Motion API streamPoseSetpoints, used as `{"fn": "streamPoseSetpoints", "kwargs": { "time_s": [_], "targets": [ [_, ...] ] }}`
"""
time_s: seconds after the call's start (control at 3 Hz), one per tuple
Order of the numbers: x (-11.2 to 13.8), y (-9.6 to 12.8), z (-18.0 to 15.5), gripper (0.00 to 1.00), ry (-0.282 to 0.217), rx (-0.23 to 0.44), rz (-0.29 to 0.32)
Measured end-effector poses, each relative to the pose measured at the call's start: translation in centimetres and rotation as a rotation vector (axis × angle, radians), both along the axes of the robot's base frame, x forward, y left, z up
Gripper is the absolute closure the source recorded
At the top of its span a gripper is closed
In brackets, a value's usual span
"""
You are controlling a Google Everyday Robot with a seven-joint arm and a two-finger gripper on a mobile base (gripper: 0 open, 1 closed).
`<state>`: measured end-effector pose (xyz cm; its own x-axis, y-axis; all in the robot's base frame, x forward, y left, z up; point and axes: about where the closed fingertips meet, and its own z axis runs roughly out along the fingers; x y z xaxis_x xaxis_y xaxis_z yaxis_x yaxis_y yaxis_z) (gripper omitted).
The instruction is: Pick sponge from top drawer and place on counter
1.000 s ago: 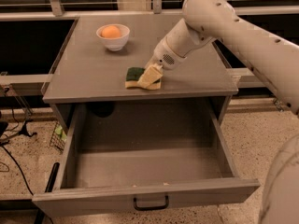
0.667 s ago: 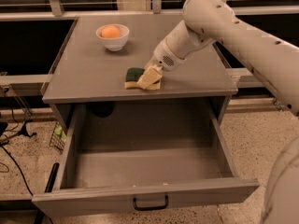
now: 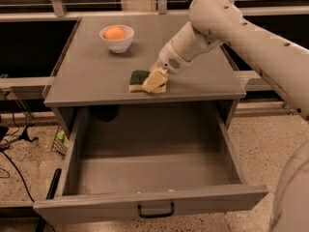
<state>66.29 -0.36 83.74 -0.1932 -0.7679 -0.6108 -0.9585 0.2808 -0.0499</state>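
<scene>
Dim warm overhead light reaches the jaws at the sponge; the top drawer is shadowed.

This looks like a robot test space in an office-type building. A lone grey cabinet stands on a speckled terrazzo floor, and its counter carries only kitchen props: a white bowl holding an orange fruit, and a sponge. The top drawer is pulled out over the floor. Dark glazed panes in pale metal frames run behind, and loose black cables trail across the floor at the left. A cream robot arm reaches in from the right, its gripper low on the counter at the sponge.
</scene>
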Motion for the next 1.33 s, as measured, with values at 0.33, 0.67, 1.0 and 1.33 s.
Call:
{"fn": "streamPoseSetpoints", "kwargs": {
  "time_s": [0.33, 0.67, 1.0, 1.33],
  "targets": [
    [0.00, 0.00, 0.00, 0.36, 0.000, 0.000, 0.000],
    [0.00, 0.01, -0.01, 0.13, 0.000, 0.000, 0.000],
    [0.00, 0.02, -0.02, 0.00, 0.000, 0.000, 0.000],
    [0.00, 0.02, -0.02, 0.00, 0.000, 0.000, 0.000]
  ]
}}
